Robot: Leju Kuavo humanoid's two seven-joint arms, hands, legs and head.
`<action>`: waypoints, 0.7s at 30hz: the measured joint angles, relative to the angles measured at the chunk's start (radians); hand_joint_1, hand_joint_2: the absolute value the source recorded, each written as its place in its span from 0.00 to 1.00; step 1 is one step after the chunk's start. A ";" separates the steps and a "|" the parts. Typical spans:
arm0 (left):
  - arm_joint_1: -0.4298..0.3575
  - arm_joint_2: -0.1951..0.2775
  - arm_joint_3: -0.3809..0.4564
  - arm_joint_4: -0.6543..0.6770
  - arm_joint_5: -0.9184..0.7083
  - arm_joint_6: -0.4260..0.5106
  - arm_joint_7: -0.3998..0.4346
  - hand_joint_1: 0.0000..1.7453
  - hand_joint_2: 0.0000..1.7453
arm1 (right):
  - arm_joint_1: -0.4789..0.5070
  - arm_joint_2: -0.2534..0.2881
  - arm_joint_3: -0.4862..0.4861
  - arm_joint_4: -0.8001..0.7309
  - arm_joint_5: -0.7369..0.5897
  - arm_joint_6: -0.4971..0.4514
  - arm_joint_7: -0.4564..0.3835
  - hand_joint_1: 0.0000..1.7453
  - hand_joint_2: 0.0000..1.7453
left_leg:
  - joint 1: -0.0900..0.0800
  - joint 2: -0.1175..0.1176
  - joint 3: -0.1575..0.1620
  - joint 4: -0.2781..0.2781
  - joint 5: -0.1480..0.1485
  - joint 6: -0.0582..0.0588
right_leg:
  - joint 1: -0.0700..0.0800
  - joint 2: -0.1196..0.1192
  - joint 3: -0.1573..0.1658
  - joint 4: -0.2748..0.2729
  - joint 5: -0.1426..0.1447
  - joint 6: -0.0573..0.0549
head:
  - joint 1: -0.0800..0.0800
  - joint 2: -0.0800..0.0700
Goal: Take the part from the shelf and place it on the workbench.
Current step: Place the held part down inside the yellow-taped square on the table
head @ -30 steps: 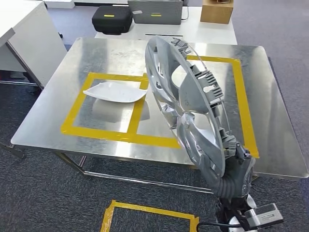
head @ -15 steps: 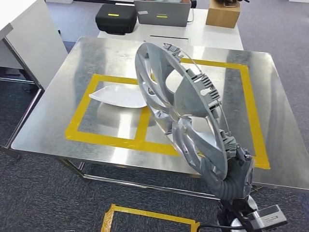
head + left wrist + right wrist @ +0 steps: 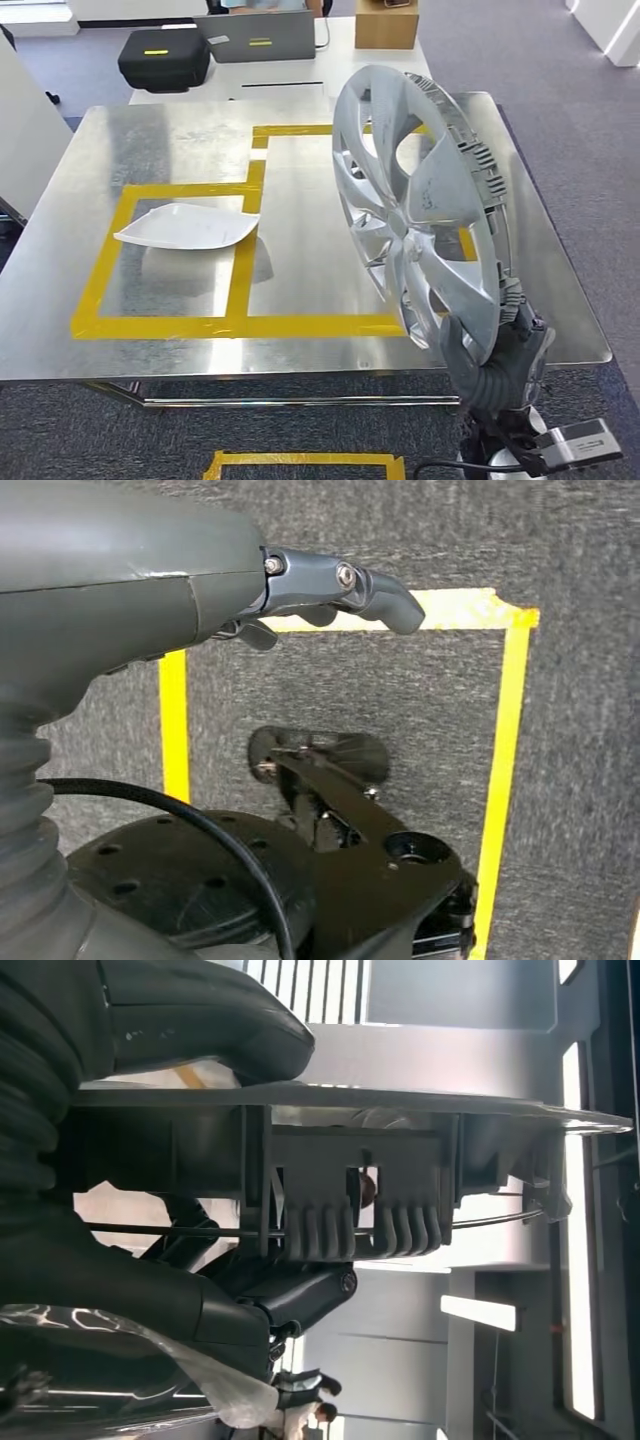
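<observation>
We find the right arm coming up from the lower right of the head view, its ribbed grey wrist cover bent upward beside the near right corner of the workbench [image 3: 189,350]. The right hand [image 3: 494,355] grips the silver wheel cover [image 3: 419,215] at its lowest rim. In the right wrist view the thick thumb [image 3: 226,1030] lies along one face of the rim and the darker fingers [image 3: 302,1295] curl against the clips on the other face, so the rim is clamped between them.

The wheel cover stands nearly on edge, tilted, its spoked face turned toward the left of the head view. It is held in the air above the right-hand yellow tape outline [image 3: 256,325] on the workbench; we see no contact between cover and bench top.

The left arm hangs down. In the left wrist view the left hand [image 3: 332,590] holds nothing, with one dark finger extended straight and another curled under it, above grey carpet marked with yellow tape.

A white curved panel [image 3: 185,226] lies inside the left-hand outline, well apart from the wheel cover.
</observation>
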 joint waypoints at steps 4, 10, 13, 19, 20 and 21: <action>-0.003 0.000 0.003 0.000 -0.007 0.013 0.002 0.00 1.00 | 0.000 0.009 -0.008 0.000 0.028 -0.015 0.007 1.00 1.00 | -0.003 -0.012 0.062 -0.197 0.102 0.014 | 0.003 0.009 0.012 0.003 -0.017 0.016 | 0.001 0.000; -0.007 0.001 0.004 0.000 -0.027 0.006 0.004 0.00 1.00 | -0.050 -0.002 0.004 0.045 0.256 -0.038 0.089 1.00 1.00 | -0.007 -0.017 0.064 -0.215 0.095 0.021 | 0.002 0.006 0.014 -0.008 -0.015 0.019 | 0.002 0.000; -0.015 0.002 0.004 0.000 -0.048 -0.005 0.004 0.00 1.00 | -0.110 -0.031 0.033 0.113 0.403 -0.063 0.146 1.00 1.00 | -0.008 -0.017 0.064 -0.215 0.095 0.026 | 0.001 0.005 0.017 -0.014 -0.012 0.024 | 0.002 0.000; -0.021 0.005 -0.002 0.000 -0.085 -0.020 0.001 0.00 1.00 | -0.236 -0.094 0.086 0.276 0.668 -0.127 0.284 1.00 1.00 | -0.009 -0.017 0.063 -0.214 0.098 0.031 | 0.000 0.006 0.017 -0.016 -0.007 0.033 | 0.002 0.000; -0.022 0.006 -0.004 0.000 -0.092 -0.022 0.001 0.00 1.00 | -0.264 -0.105 0.096 0.306 0.706 -0.127 0.310 1.00 1.00 | -0.009 -0.017 0.063 -0.214 0.099 0.032 | 0.000 0.006 0.017 -0.016 -0.007 0.034 | 0.002 0.000; -0.024 0.007 -0.007 0.000 -0.097 -0.023 0.001 0.00 1.00 | -0.293 -0.116 0.107 0.337 0.740 -0.122 0.333 1.00 1.00 | -0.009 -0.017 0.064 -0.214 0.099 0.033 | 0.000 0.006 0.016 -0.016 -0.006 0.035 | 0.001 0.000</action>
